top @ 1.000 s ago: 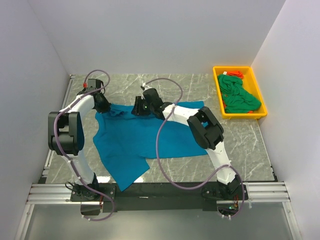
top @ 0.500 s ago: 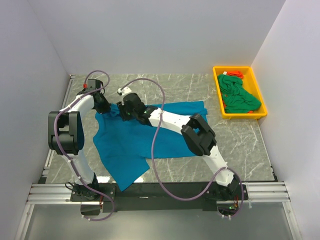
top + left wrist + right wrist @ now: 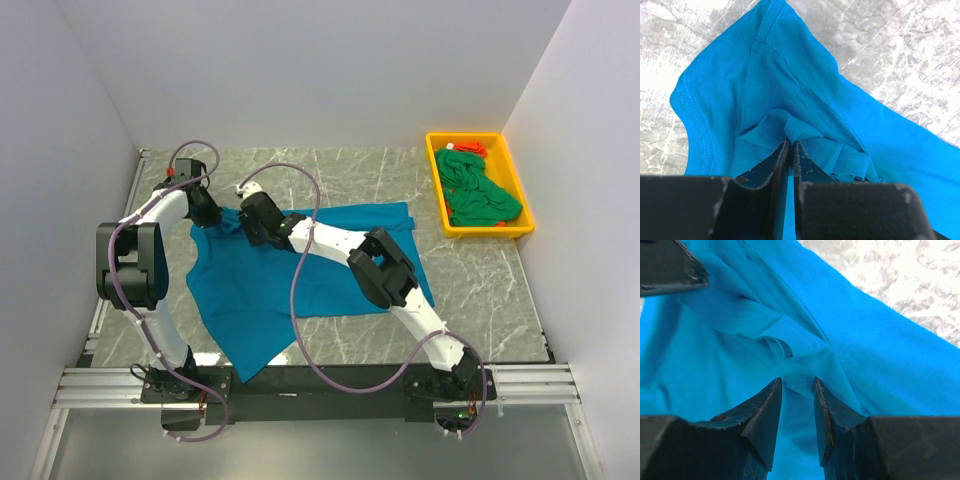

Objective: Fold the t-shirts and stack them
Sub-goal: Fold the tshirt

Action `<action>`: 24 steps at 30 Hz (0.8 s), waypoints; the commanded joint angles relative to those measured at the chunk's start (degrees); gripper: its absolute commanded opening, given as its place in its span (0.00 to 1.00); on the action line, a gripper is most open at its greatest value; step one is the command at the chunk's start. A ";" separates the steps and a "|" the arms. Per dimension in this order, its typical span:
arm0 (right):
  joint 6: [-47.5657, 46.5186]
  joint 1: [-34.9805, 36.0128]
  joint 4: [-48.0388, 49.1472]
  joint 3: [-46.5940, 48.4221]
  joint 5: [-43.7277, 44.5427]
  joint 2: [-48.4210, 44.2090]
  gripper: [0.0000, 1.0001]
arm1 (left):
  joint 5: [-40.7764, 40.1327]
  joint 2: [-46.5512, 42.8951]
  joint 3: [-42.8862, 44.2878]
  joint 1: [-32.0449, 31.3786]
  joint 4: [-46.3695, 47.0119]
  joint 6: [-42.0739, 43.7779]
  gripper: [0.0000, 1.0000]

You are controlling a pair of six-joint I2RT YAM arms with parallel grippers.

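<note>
Blue shirt (image 3: 290,280): flat on the tabletop (image 3: 480,290), not folded yet.
Green shirt (image 3: 480,195): in the yellow bin (image 3: 437,190) at 2 o'clock — nothing stacked.
Left fingers (image 3: 775,165): pinching the blue cloth.
Right fingers (image 3: 765,410): open — around a fold.

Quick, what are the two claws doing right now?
Left gripper: shut on a fold of the teal-blue t-shirt.
Right gripper: open, jaws straddling a bunched fold of that shirt.

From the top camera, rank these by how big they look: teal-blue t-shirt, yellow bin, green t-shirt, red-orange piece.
1. teal-blue t-shirt, spread on the table
2. yellow bin
3. green t-shirt, bunched inside the bin
4. red-orange piece, partly hidden by the green one, so only its visible part counts
</note>
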 commanded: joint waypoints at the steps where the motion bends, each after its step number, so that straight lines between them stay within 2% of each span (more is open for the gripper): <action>1: 0.65 -0.02 -0.88 3.48 1.75 0.92 0.39 | 0.67 -0.88 1.00 0.03 0.55 0.10 0.13; 8: 1.00 -0.02 -0.79 3.84 1.66 1.89 0.33 | 0.32 -0.97 0.91 -0.06 0.46 0.01 0.13; 12: 0.91 -0.11 -0.44 3.22 1.57 0.84 0.21 | 0.14 -1.23 0.82 0.03 0.37 0.10 0.13; 13: 0.91 -0.11 0.08 2.70 1.48 0.40 0.15 | 0.06 -1.32 0.82 -0.06 0.37 0.10 0.13; 18: 0.56 -0.11 1.14 0.32 1.31 -2.15 0.04 | -0.03 -1.67 0.56 0.03 0.20 0.10 0.13; 24: -0.58 -0.02 1.23 -2.58 -0.01 -5.66 0.00 | -0.03 -3.51 -0.66 0.03 -0.15 0.45 0.13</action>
